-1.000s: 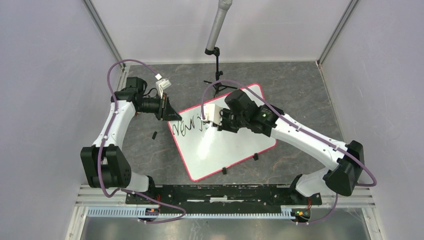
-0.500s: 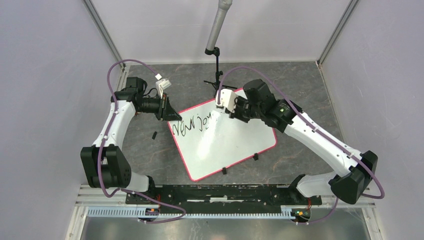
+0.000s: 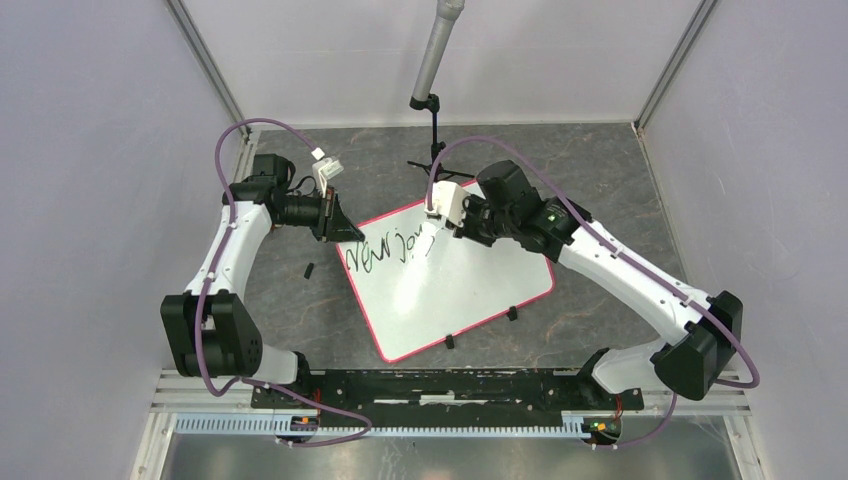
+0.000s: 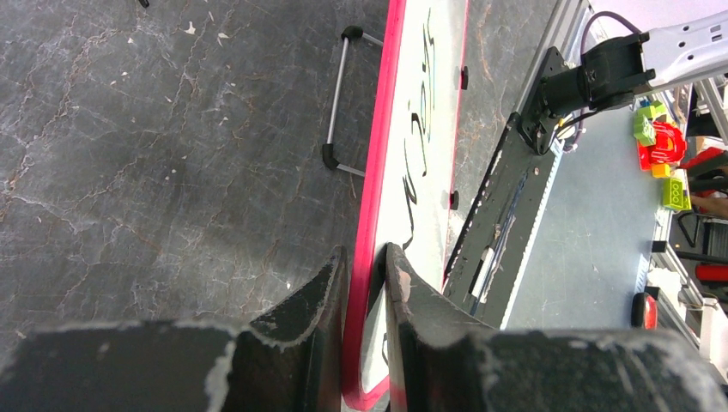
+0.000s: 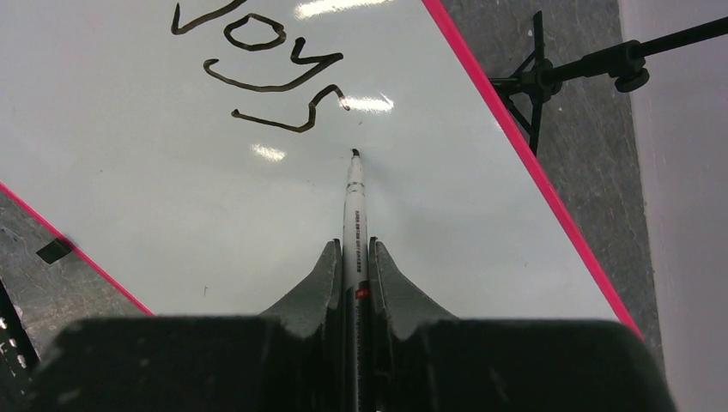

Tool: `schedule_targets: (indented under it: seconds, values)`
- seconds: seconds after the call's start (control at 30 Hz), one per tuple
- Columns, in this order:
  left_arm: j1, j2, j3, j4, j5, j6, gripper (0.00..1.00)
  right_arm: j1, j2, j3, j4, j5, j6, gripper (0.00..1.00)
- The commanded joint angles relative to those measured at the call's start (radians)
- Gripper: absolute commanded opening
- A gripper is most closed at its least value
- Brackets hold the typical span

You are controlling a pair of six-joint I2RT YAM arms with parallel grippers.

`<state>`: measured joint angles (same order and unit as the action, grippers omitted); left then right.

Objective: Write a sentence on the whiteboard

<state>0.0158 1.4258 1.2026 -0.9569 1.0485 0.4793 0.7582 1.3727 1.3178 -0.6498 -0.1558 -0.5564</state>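
We see right pincer clenched on marker, tip pointing ahead over whiteboard, sentence just beyond tip. Left pincer grasps the whiteboard's pink rim between its fingers.

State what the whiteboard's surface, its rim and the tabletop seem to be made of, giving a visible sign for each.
Whiteboard: smooth, glossy white coating, perhaps melamine or enamel; glare spots show on it. Rim: pink-red, probably plastic; uniform colour. Tabletop: dark grey, matte, stone-look; pale veins, possibly laminate.
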Motion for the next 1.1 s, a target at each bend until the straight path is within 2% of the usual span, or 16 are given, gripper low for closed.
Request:
schedule_targets:
  seconds: [0.0, 0.33, 0.87, 1.07]
  values:
    - [-0.028, -0.009, -0.024, 0.009, -0.07, -0.013, 0.02, 0.0, -0.001, -0.006, 0.044, 0.054, -0.015, 0.0]
    - [-0.028, -0.009, -0.021, 0.009, -0.071, -0.016, 0.03, -0.037, -0.008, -0.018, 0.043, 0.099, -0.017, 0.0]
    - [-0.028, -0.007, -0.023, 0.009, -0.073, -0.014, 0.02, -0.031, -0.023, -0.079, -0.016, -0.039, -0.019, 0.0]
    - [-0.028, -0.006, -0.022, 0.009, -0.069, -0.015, 0.02, -0.031, -0.025, -0.061, -0.017, 0.043, -0.033, 0.0]
